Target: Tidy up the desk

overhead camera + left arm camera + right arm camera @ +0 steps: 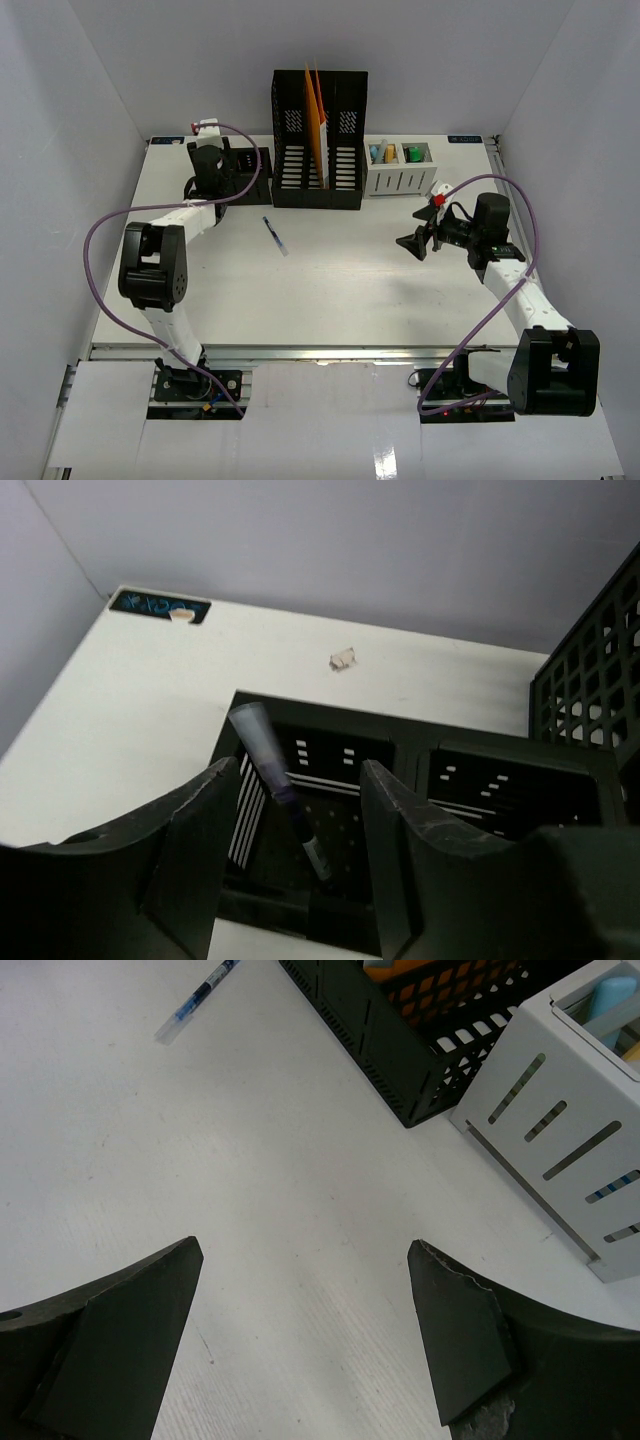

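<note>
1. A dark rectangular label (158, 606) is sitting at the far left corner of the large white flat desk (350, 290). It is carrying blue writing that is too blurred to read. No other writing is showing legibly.
2. The desk is filling the floor of a booth, with plain white walls (90, 100) rising on three sides and a metal rail (330, 352) running along its near edge. Its surface is looking matte and mostly bare, with a small pale scrap (343, 659) lying near the back wall.
3. Along the back, a black slotted plastic tray (245, 165) is standing at the left. A tall black perforated file holder (345, 150) is standing beside it and holding upright orange folders (316, 120). A white slotted box (400, 178) is sitting just right of the file holder.
4. A slim clear pen with blue ink (275, 236) is lying loose on the desk in front of the file holder.
5. The left hand (295, 810) is hovering over the black tray with its fingers spread apart and gripping nothing. A second clear-capped pen (280, 785) is leaning inside the tray compartment below the gap.
6. The right hand (305, 1250) is hanging above bare desk on the right side, spread wide and holding nothing.
</note>
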`<state>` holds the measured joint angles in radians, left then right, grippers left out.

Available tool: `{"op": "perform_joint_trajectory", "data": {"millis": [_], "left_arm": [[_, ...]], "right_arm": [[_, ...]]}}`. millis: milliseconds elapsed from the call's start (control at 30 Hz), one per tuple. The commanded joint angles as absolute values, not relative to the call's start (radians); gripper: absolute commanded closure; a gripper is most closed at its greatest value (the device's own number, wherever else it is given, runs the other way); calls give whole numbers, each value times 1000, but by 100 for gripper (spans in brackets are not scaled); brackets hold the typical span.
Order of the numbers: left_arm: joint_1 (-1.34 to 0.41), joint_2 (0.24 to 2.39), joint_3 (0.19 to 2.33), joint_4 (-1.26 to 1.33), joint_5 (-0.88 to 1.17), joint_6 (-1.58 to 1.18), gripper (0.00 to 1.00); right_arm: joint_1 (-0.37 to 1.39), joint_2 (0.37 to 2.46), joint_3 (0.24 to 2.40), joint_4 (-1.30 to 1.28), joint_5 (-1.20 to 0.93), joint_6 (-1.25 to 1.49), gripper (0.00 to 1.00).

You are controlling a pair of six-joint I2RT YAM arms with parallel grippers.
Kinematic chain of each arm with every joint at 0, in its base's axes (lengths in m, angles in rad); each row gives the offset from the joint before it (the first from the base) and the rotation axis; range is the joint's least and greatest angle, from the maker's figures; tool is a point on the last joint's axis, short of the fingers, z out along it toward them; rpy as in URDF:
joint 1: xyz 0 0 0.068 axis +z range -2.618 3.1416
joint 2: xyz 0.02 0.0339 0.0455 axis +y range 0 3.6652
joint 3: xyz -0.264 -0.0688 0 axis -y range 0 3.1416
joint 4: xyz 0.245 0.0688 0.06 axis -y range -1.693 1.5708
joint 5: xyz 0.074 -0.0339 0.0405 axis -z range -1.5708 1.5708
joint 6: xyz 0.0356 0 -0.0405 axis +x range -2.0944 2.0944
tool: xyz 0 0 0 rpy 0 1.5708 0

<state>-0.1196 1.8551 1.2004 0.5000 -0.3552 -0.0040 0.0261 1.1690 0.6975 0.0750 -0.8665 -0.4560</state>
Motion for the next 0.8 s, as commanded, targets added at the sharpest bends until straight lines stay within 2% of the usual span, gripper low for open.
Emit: {"op": "perform_joint_trajectory", "data": {"millis": [0,167,267,367,433,467,533,600,633,767], "left_arm": [[-115,1723,1176,461,-323,-75,35],[-115,1586,1133,368,-229,-169,35],[-115,1463,1080,271,43,-225,38],[-115,1405,1081,59,263,-385,42],[-116,1422,1102,-111,364,-485,41],[-117,1435,1106,-197,414,-539,39],[-118,1414,1019,-233,395,-627,15],[-136,1387,960,-236,366,-685,5],[-144,1379,939,-240,347,-706,2],[-183,1402,948,-304,219,-735,2]], "right_arm": [[21,1161,725,84,-876,-455,10],[21,1151,726,84,-876,-453,10],[21,1149,727,80,-882,-450,10],[21,1150,732,74,-884,-449,10],[21,1152,734,72,-887,-449,10],[21,1154,735,70,-888,-448,10],[21,1157,736,68,-893,-442,10],[21,1158,740,68,-888,-438,10],[21,1158,741,67,-886,-436,10],[21,1160,744,66,-882,-429,10]]}}
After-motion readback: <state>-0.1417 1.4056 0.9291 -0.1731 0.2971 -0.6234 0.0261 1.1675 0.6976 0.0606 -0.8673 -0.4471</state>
